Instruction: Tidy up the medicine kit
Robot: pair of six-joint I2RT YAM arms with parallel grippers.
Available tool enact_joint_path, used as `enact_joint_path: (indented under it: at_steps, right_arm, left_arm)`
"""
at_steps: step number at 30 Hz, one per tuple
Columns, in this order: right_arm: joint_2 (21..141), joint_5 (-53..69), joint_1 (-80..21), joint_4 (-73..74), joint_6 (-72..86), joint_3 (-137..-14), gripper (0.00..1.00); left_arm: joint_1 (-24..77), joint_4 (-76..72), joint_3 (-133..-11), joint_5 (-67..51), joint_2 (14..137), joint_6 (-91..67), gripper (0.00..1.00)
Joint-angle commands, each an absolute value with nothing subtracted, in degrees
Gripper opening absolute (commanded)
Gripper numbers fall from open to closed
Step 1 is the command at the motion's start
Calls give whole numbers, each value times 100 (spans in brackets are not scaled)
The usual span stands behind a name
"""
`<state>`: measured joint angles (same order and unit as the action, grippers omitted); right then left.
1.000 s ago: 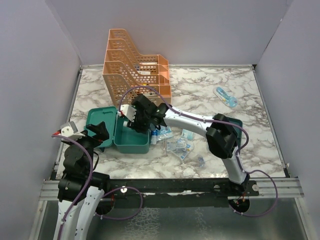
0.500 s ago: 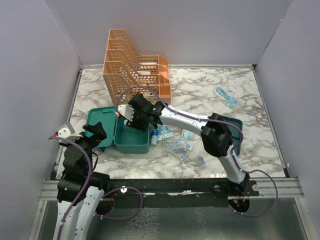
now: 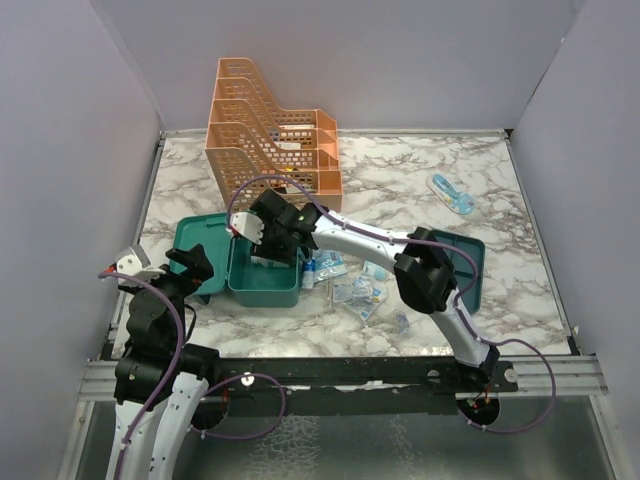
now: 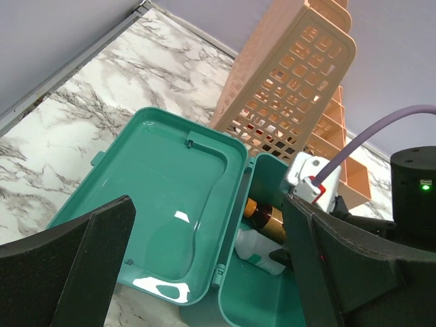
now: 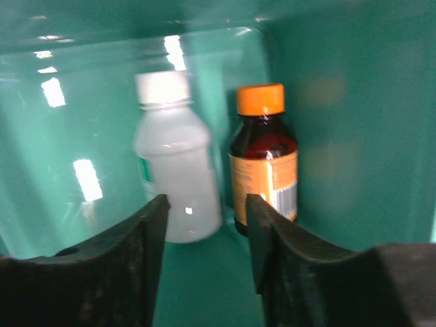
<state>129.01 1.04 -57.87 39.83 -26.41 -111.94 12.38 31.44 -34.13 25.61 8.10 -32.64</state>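
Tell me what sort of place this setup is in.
Probably a robot test cell: a marble-patterned tabletop boxed in by plain grey panels, a left arm and right arm bolted to a metal rail, and staged props such as the teal plastic medicine box.

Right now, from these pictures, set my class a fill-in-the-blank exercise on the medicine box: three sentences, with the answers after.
1. The brown bottle inside the teal box has an ___ cap.
2. In the right wrist view, the white bottle sits to its ___.
3. The box's lid is ___, not shut.

Missing words: orange; left; open.
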Motion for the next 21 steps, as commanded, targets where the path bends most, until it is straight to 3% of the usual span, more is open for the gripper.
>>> enact_joint_path:
  at_steps: [1,11,17,21]
  right_arm:
    - [13183,-135,-5861,3822,-2628,-11351,44]
    - [12842,-70,-5877,3700,-2013,-11418,40]
    - [12617,-35,-5895,3579,-1907,-11258,54]
    - [12771,-178,-5927,3572,-2059,-11298,56]
  left_arm:
    - [1239,3086,-3542,2622,892,-3243,93]
    - [1240,3077,-3538,2645,893,-3243,93]
    - [1236,3077,-3529,2660,898,-3261,93]
    - [1239,3076,-3533,2663,918,-3261,93]
